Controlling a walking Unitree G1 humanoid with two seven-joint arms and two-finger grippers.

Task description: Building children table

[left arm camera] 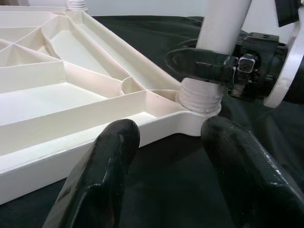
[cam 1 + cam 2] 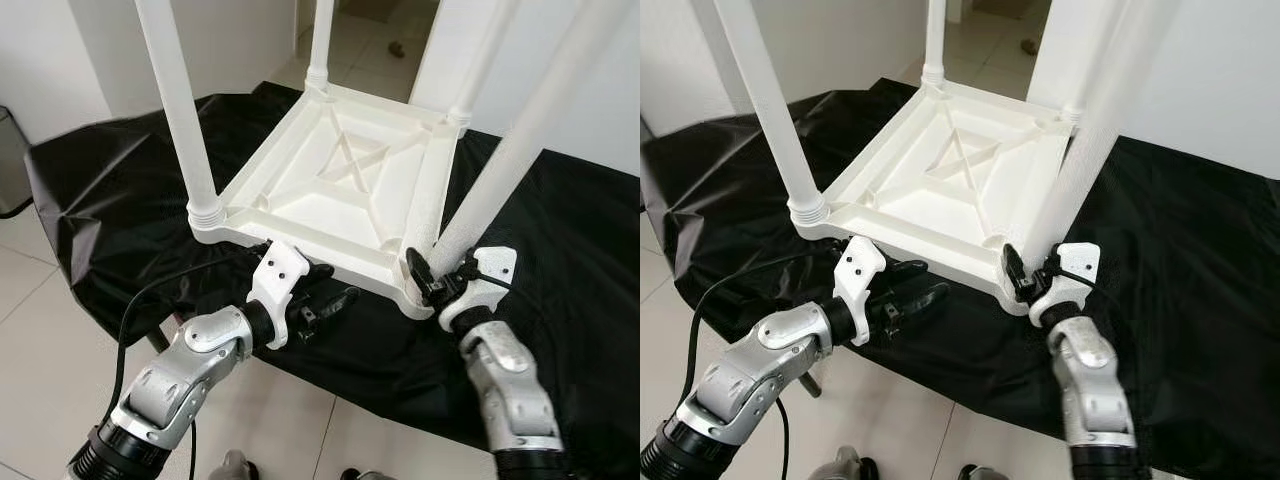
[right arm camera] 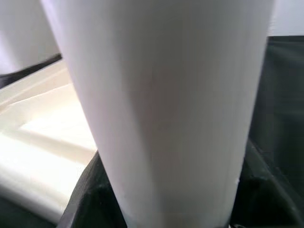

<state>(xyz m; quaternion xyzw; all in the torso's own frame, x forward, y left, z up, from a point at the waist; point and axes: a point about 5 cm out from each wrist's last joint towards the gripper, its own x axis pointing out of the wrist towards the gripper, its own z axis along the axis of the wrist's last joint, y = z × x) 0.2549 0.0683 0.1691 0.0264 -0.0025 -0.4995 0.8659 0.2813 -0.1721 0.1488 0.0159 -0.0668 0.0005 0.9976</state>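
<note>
A white plastic children's table (image 2: 340,190) lies upside down on a black cloth, with its legs pointing up. My right gripper (image 2: 435,275) is shut on the near-right leg (image 2: 500,170) just above its threaded base (image 1: 199,97). In the right wrist view that leg (image 3: 166,104) stands between black fingers (image 3: 85,199). My left gripper (image 2: 335,290) is open and holds nothing. It hovers low over the cloth at the table's near edge, pointing toward that same corner. One right finger (image 1: 199,64) curls round the leg in the left wrist view.
The black cloth (image 2: 590,260) covers a low surface whose near edge drops to a tiled floor (image 2: 40,350). A black cable (image 2: 150,295) loops from my left arm. The near-left leg (image 2: 180,110) rises close to my left gripper. A doorway (image 2: 380,40) lies behind.
</note>
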